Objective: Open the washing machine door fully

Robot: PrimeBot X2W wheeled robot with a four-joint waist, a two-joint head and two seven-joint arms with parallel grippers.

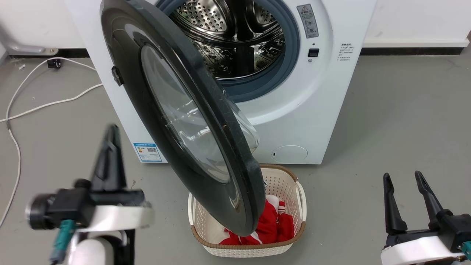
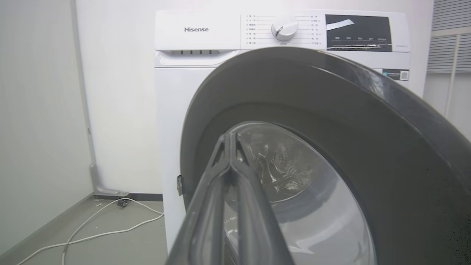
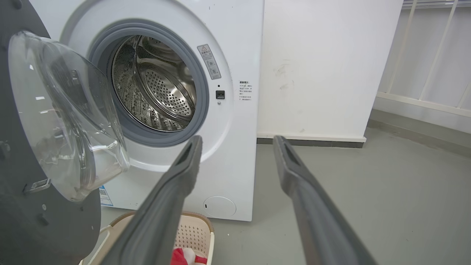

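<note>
The door point(image 1: 184, 117) is hanging ajar just right of the nearer left gripper point(image 1: 111, 134), jaws pressed together, empty; the right gripper point(image 1: 403, 178) is standing spread, empty.

"Hisense" is printed on the washing machine point(image 2: 191, 92) top panel.

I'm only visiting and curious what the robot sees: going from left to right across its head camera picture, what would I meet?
First a white cable on the floor → left hand → washing machine door → small round white flap → right hand.
</note>
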